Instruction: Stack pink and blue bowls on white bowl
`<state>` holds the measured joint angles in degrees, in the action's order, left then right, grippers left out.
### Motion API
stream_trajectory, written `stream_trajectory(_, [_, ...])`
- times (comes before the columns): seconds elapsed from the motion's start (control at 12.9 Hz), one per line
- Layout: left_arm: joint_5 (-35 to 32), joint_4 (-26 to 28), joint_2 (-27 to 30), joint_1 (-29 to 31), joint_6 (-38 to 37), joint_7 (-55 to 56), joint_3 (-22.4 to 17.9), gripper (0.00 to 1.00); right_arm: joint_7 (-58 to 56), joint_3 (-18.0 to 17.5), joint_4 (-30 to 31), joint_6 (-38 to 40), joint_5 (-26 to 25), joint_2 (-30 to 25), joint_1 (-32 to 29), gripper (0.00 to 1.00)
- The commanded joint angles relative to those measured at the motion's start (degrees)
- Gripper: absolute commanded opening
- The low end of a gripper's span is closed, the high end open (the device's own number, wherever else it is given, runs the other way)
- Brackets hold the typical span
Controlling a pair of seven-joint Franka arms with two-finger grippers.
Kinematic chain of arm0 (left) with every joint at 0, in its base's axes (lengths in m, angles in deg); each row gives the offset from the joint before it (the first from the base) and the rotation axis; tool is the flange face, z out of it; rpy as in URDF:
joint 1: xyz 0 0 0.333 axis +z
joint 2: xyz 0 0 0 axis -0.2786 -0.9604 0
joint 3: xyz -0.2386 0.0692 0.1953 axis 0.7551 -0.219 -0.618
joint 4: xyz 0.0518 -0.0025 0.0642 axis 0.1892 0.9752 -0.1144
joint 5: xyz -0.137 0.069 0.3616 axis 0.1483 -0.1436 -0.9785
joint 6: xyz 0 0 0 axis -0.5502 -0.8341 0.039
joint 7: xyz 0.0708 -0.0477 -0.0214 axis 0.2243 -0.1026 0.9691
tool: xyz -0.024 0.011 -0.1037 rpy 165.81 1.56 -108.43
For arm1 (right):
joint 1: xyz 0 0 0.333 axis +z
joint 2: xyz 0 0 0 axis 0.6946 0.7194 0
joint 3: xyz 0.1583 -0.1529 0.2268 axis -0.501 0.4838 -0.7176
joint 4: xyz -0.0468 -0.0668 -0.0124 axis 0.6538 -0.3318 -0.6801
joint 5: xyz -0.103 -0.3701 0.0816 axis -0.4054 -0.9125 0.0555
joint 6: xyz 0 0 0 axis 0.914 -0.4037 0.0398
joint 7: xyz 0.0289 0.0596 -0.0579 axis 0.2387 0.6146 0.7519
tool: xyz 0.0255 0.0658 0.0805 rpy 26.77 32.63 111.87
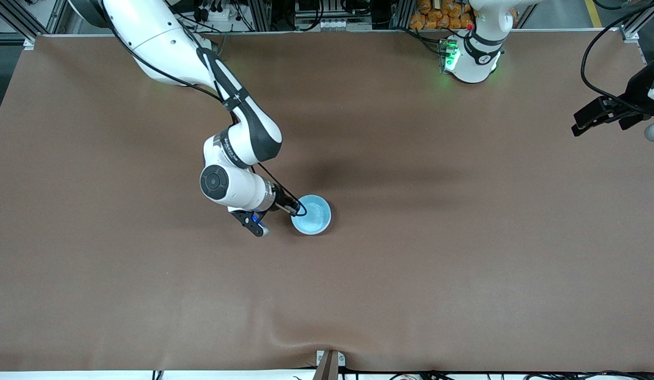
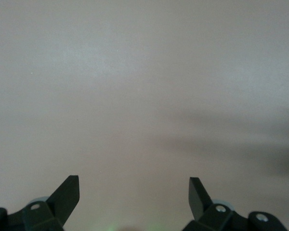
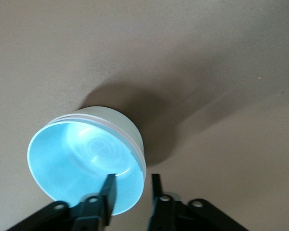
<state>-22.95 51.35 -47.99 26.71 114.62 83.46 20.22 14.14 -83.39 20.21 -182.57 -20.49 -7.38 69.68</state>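
Note:
The light blue bowl (image 1: 312, 215) stands upright mid-table; it also shows in the right wrist view (image 3: 84, 159). There it sits nested in a stack: a thin edge of the pink bowl (image 3: 119, 130) shows under its rim, and the white bowl (image 3: 123, 120) forms the outer wall. My right gripper (image 1: 297, 209) is low at the stack's rim (image 3: 133, 179), open, with one finger inside the blue bowl and one outside the wall. My left gripper (image 1: 596, 119) waits open and empty above bare table at the left arm's end (image 2: 133, 185).
The brown table mat (image 1: 464, 264) carries only the bowl stack. A mat wrinkle and a clamp (image 1: 329, 364) sit at the edge nearest the front camera. The left arm's base (image 1: 472, 58) stands at the table's top edge.

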Motion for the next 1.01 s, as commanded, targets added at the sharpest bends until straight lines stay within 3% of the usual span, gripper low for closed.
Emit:
stream_trajectory(0.0, [-0.08,0.15,1.08,0.37,-0.4,-0.22,0.72,1.0,0.54,0.47,-6.48,8.36,-0.03,-0.11,-0.89,1.0])
stream_trajectory(0.16, [0.0,0.15,0.99,0.11,-0.4,-0.03,0.9,1.0,0.19,2.05,-14.83,20.58,-0.73,-0.11,-2.99,1.0])
stream_trajectory(0.31, [0.44,0.07,0.99,-0.07,-0.4,-0.04,0.98,1.0,-3.65,2.32,-19.68,25.0,-7.11,-0.72,-5.28,1.0])
stream_trajectory(0.47, [1.94,-0.11,0.99,0.02,-0.4,-0.12,0.81,1.0,-10.33,1.97,-23.38,27.38,-8.82,-0.9,-8.52,1.0])
stream_trajectory(0.78, [1.94,-0.02,0.73,-0.33,-0.83,-1.7,1.42,1.0,-26.75,1.88,-28.4,38.62,-9.08,-3.44,-17.92,1.0])
stream_trajectory(0.93, [1.94,-0.2,0.38,-0.07,-0.75,-1.62,2.13,1.0,-31.52,1.62,-28.4,44.85,-12.66,-7.04,-21.54,1.0])
